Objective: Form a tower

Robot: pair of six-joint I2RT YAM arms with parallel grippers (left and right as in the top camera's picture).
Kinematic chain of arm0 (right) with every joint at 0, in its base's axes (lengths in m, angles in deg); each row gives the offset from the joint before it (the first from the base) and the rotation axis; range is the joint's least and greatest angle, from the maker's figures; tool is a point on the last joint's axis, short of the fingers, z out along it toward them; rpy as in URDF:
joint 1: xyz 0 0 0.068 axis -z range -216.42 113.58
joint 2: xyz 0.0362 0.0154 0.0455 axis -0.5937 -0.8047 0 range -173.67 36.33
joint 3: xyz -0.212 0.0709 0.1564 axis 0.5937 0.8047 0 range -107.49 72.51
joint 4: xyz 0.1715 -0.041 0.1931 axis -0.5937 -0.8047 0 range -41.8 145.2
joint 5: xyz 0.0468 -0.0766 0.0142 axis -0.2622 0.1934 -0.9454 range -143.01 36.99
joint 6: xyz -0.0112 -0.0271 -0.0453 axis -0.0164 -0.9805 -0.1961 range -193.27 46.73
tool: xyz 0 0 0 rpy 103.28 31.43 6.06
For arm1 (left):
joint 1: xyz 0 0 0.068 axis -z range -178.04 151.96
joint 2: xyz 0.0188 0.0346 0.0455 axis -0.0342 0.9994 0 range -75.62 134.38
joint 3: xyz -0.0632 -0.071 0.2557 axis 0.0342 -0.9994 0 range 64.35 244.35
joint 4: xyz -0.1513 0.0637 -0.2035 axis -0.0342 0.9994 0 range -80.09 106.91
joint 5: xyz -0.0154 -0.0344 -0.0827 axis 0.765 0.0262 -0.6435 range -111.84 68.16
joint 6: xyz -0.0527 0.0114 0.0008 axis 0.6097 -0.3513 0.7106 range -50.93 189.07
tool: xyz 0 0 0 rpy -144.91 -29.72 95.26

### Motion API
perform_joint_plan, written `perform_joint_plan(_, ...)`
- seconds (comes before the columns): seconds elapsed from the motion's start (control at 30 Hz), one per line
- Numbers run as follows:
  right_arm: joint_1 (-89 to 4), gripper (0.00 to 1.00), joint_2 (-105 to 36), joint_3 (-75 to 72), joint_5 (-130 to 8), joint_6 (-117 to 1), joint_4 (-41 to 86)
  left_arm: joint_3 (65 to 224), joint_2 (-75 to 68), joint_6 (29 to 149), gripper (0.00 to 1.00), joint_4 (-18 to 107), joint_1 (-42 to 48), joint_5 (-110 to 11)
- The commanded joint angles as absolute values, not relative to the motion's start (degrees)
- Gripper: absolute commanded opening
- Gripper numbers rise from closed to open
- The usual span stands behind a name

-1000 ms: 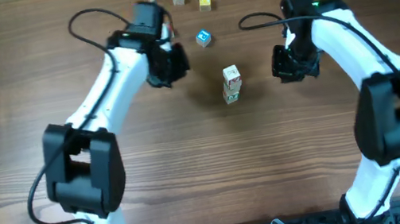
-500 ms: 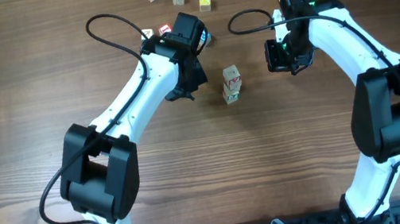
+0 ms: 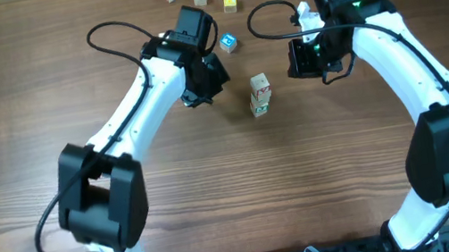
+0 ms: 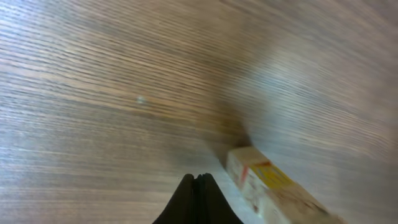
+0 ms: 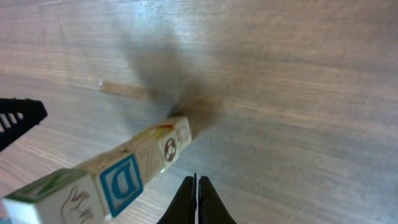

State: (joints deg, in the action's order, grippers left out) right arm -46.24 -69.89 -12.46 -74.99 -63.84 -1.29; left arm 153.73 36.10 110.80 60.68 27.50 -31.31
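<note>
Just beside left gripper [image 4: 196, 178], tower [image 4: 268, 185]

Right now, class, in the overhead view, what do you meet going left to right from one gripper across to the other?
The left gripper, shut → loose cube with a blue letter → tower of letter cubes → right gripper, shut.
</note>
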Motion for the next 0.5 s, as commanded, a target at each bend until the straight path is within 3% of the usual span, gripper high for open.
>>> perform_joint_plan(0.0, -46.4, 0.05, -68.3, -13.6, -77.1, -62.7, -3.6, 153.6, 31.4, 111.6, 0.04, 60.5, 27.6, -33.9)
perform_joint_plan(0.47, -49.1, 0.05, -70.2, -13.2, -71.2, -64.3, 0.2, 153.6, 31.3, 115.8, 0.04, 63.7, 27.7, -31.5)
